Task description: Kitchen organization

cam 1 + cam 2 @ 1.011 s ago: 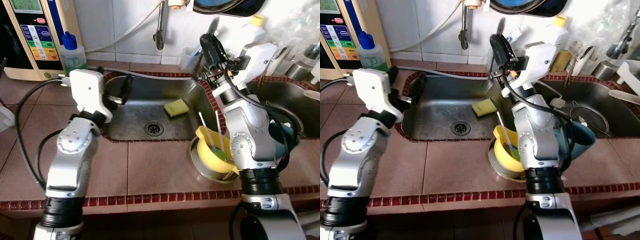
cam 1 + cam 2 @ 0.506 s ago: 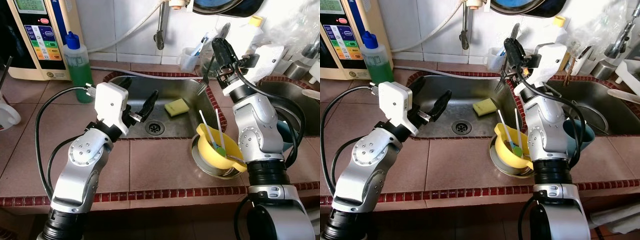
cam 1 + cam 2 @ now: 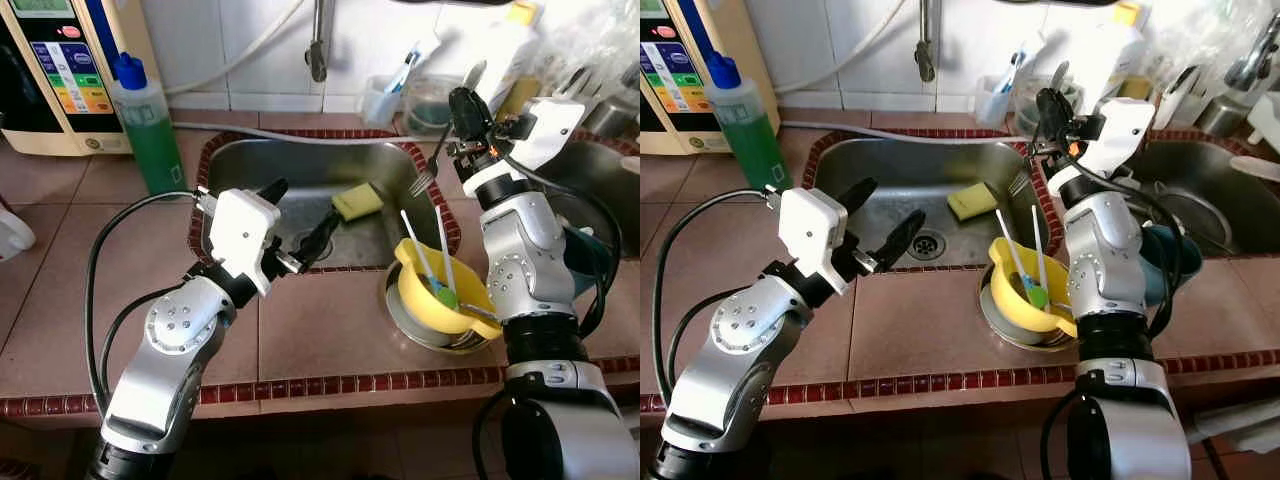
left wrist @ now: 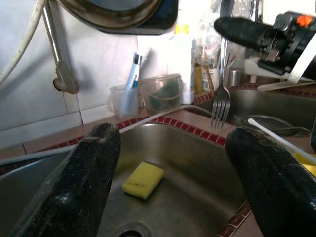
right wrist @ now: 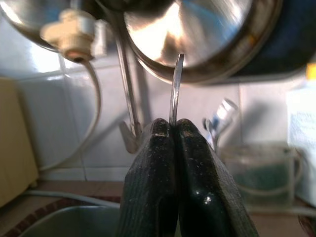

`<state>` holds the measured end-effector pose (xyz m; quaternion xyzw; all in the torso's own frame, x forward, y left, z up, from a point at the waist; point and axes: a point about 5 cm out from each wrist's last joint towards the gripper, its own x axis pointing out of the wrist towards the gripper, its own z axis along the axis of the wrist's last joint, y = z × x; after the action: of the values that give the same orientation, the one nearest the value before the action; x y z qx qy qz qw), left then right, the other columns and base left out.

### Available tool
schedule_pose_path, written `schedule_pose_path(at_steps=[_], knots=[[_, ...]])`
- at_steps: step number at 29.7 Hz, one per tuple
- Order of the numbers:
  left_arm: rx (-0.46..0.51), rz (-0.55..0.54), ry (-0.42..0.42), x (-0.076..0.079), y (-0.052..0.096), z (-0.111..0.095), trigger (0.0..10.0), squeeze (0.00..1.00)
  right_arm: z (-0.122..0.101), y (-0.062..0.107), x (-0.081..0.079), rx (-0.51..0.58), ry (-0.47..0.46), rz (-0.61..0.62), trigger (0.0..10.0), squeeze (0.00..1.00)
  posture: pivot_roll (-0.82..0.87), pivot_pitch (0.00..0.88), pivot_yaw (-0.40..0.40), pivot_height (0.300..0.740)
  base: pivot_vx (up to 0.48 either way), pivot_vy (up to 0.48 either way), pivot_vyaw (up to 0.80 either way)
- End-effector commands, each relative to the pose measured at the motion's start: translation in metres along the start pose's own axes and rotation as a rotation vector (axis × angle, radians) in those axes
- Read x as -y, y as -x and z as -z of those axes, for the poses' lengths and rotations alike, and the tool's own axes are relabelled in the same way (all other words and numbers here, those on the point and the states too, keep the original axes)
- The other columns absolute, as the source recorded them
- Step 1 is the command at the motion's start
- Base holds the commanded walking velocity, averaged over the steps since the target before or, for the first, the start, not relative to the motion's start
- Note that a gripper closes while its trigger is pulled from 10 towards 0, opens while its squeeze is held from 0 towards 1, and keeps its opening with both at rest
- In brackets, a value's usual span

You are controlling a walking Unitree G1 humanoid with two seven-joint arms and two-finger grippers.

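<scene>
Steel fork [image 3: 432, 166] is hanging tines-down over the right rim of the sink [image 3: 250, 165], its handle pinched between the closed fingers of the right gripper [image 3: 462, 108]; in the right wrist view the handle end is sticking up from between the two pressed-together pads [image 5: 150, 187]. The right arm is reaching up from beside a yellow bowl [image 3: 470, 297], which is sitting tilted inside a metal pot [image 3: 410, 325] on the tiled counter [image 3: 320, 335] just right of the sink's front corner. Two white-handled utensils [image 3: 418, 252] are leaning in the bowl. The left gripper [image 3: 296, 216] is hovering over the front edge of the sink with its fingers spread wide and holding nothing; the left wrist view is looking between them toward the fork's tines. A yellow sponge [image 3: 357, 200] is lying on the sink floor toward the right wall, near the drain [image 3: 926, 243]. A green soap bottle [image 3: 146, 130] with a blue cap is standing on the counter at the sink's left back corner, beside a beige appliance [image 3: 60, 75]. A clear cup holding a toothbrush [image 4: 129, 91] is sitting behind the sink against the white wall tiles.
</scene>
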<state>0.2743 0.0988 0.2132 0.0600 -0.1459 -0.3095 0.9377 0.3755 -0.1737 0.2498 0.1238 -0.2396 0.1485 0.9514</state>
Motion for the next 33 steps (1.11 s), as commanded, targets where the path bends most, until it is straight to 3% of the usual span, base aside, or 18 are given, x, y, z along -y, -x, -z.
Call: schedule_pose_path(at_steps=[1,11,18,25,33], knots=[[0.0,0.034,-0.003,0.006,0.001,-0.003,10.0,0.0,-0.007,-0.003,0.005,0.027,-0.02,0.021,10.0,0.0,-0.15,0.195,-0.046,0.74,0.0,0.0,0.0],[0.017,0.088,0.012,0.016,0.002,-0.009,10.0,0.0,-0.001,-0.016,0.011,-0.014,-0.149,0.047,10.0,0.0,-0.14,0.2,-0.04,0.74,0.0,0.0,0.0],[0.028,0.112,0.021,0.023,0.002,-0.011,10.0,0.0,0.002,-0.023,0.005,-0.06,-0.207,-0.022,10.0,0.0,-0.15,0.2,-0.044,0.74,0.0,0.0,0.0],[0.05,0.137,0.045,0.033,0.001,-0.017,10.0,0.0,0.011,-0.032,-0.013,-0.126,-0.283,-0.149,10.0,0.0,-0.15,0.205,-0.055,0.74,0.0,0.0,0.0],[0.039,0.15,0.034,0.036,0.003,-0.014,10.0,0.0,0.019,-0.031,-0.015,-0.149,-0.321,-0.145,10.0,0.0,-0.14,0.203,-0.057,0.74,0.0,0.0,0.0]])
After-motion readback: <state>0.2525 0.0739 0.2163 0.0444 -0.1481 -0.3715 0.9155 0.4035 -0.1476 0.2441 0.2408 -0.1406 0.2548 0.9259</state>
